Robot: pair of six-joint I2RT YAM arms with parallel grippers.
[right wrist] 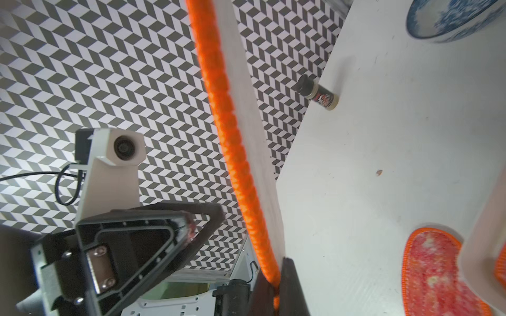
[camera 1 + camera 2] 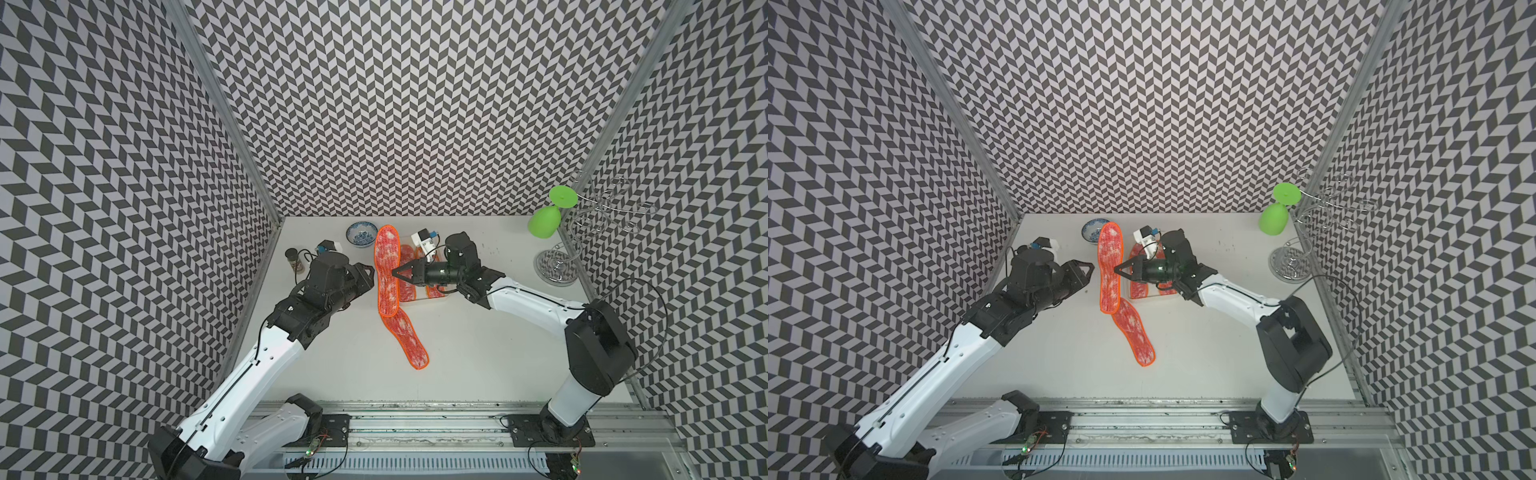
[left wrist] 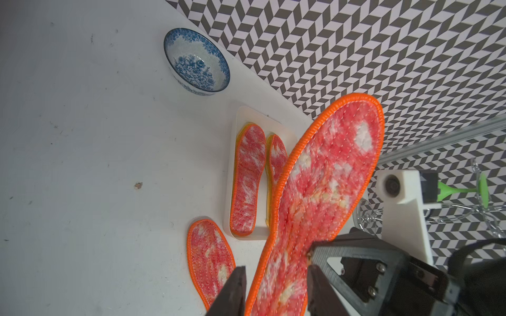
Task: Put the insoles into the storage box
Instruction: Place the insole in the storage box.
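My right claw (image 2: 395, 273) is clamped on the edge of the raised insole (image 2: 386, 257), my left claw (image 3: 276, 292) apart either side of it. Two insoles (image 3: 247, 177) lie in the storage box (image 3: 236, 120), a fourth insole (image 2: 411, 340) on the surface (image 2: 478, 353) just beside it

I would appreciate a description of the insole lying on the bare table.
On the white table, find the storage box near the back wall. In front of it lies a slanted red-mottled insole with orange edging. It alone lies flat on bare tabletop: two insoles sit in the box, the right end effector holds another.
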